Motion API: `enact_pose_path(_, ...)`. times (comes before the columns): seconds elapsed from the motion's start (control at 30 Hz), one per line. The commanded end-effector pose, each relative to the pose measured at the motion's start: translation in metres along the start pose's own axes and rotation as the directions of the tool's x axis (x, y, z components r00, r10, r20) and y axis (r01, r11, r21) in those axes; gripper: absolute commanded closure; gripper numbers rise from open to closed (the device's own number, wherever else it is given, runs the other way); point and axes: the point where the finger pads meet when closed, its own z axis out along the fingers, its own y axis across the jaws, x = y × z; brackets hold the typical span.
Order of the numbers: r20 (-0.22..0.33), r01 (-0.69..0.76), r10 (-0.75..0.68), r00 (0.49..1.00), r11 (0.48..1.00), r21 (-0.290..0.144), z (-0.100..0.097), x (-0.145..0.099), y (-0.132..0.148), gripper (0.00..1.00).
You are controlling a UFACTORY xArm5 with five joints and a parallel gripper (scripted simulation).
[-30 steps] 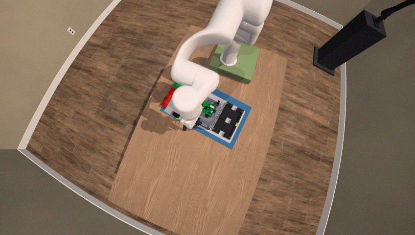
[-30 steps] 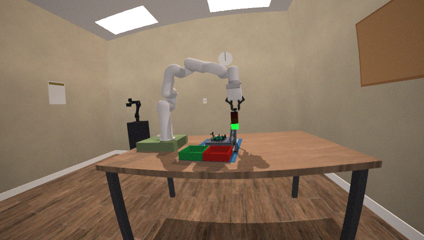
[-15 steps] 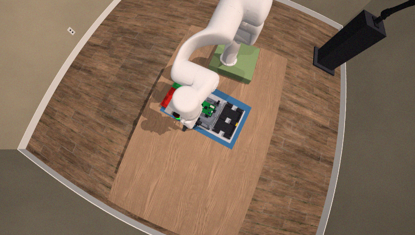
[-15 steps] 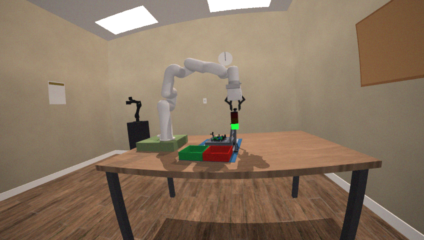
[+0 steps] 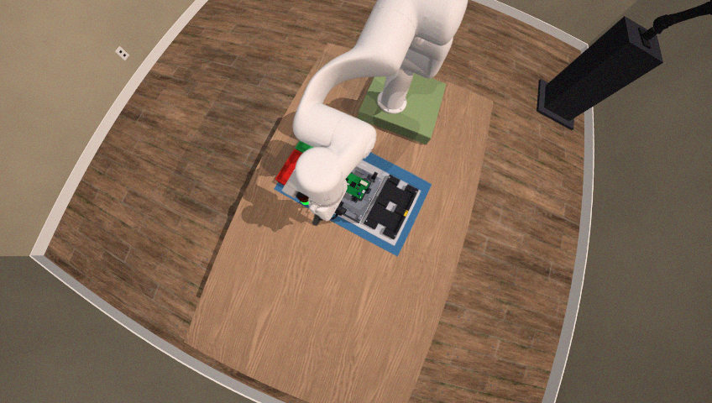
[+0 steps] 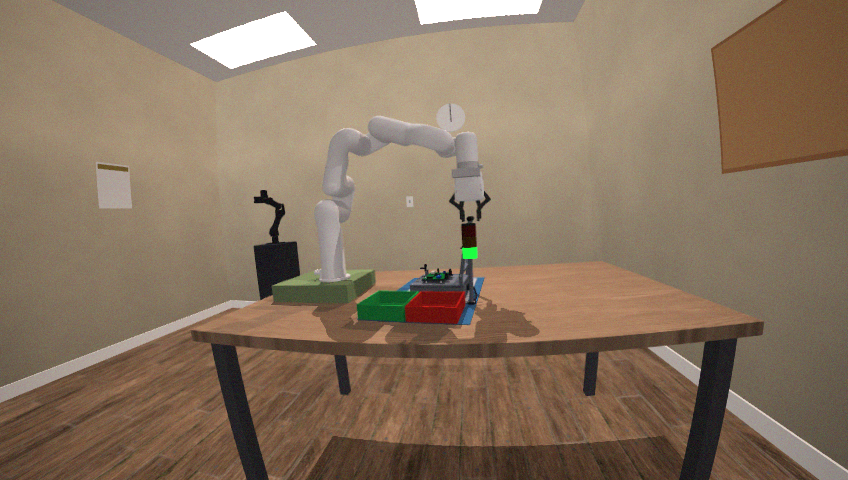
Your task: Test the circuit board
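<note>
The green circuit board (image 5: 358,185) lies component side up in the grey tester (image 5: 364,197), uncovered; it also shows in the side view (image 6: 437,275). The signal light tower (image 6: 469,240) stands at the tester's corner and its lowest segment glows green (image 6: 469,252). My gripper (image 6: 470,212) hangs beside the tower with its fingers spread apart and nothing between them. In the overhead view my wrist (image 5: 319,187) hides the fingers and most of the tower. The green bin (image 6: 386,305) and the red bin (image 6: 435,306) stand side by side in front of the tester.
A flat black part (image 5: 392,206) lies beside the tester on the blue mat (image 5: 400,244); I cannot tell whether it is the tray or the opened lid. My green base block (image 5: 405,109) stands at the table's back. The bins show partly under my arm (image 5: 288,167).
</note>
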Motion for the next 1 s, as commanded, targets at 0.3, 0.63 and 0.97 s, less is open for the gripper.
enact_pose_path(0.3,0.000,0.000,0.000,1.000,1.000,0.005,-0.011,0.000,-0.001,0.48)
enact_pose_path(0.63,0.000,0.000,0.000,1.000,1.000,0.005,-0.044,0.001,-0.001,0.48)
enact_pose_path(0.97,0.000,0.000,0.000,1.000,1.000,0.005,-0.055,0.001,-0.001,0.48)
